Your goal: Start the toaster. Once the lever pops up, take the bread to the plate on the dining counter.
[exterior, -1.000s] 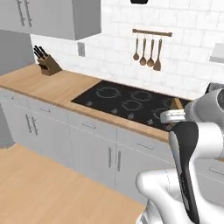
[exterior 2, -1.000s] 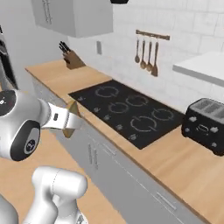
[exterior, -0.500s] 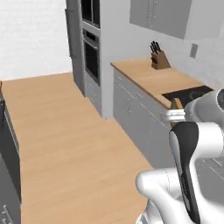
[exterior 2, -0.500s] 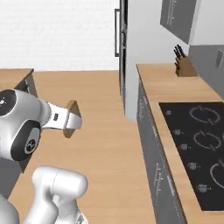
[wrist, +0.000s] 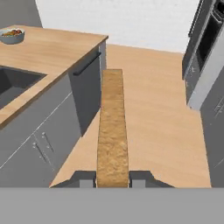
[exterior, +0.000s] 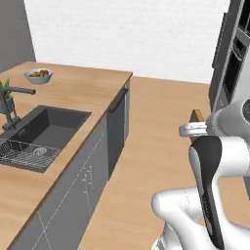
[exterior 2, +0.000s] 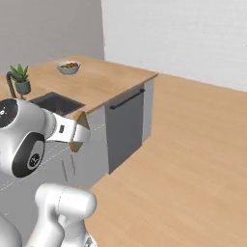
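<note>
My gripper is shut on the bread, a thin tan slice seen edge-on and running straight out from between the fingertips. From the left base view the bread peeks out above the wrist, held out over the wood floor. From the right, the bread shows beyond the white forearm. The light-wood dining counter lies ahead on the left, apart from the slice. The toaster and the plate are out of view.
The counter holds a dark sink with a faucet and a wire rack, a potted plant and a bowl of fruit. A grey dishwasher front closes its end. A tall oven cabinet stands on the right, with open wood floor between.
The whole picture has swung from the stove wall to the island with the sink, so the base has turned. The bread stays in the shut gripper.
</note>
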Robot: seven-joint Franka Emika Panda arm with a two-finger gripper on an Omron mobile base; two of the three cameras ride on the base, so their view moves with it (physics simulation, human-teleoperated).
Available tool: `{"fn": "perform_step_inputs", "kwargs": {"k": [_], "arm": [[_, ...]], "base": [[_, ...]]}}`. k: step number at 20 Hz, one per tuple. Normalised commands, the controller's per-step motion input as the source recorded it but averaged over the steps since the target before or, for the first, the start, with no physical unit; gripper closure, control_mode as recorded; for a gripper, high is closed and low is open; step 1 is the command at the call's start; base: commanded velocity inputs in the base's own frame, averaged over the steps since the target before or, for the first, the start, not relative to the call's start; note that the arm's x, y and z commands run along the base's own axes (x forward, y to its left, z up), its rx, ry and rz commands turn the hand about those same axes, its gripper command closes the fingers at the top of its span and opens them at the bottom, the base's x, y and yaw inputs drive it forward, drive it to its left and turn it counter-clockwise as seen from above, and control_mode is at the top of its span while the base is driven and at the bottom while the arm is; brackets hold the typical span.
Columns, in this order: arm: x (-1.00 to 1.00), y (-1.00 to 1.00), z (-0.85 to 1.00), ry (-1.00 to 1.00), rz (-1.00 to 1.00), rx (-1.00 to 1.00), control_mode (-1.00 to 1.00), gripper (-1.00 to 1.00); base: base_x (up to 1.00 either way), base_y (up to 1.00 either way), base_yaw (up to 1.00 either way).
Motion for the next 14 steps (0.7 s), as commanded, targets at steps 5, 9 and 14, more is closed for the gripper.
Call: {"fn": "perform_step_inputs", "kwargs": {"k": [5,9,14], "arm": [[0.0,0.0,0.0,0.0,0.0,0.0,1.0,1.0],[0.0,0.0,0.0,0.0,0.0,0.0,1.0,1.0],[0.0,0.0,0.0,0.0,0.0,0.0,1.0,1.0]], "base": [[0.0,0.0,1.0],[-0.07,0.13,1.0],[-0.28,0.79,0.89]]}}
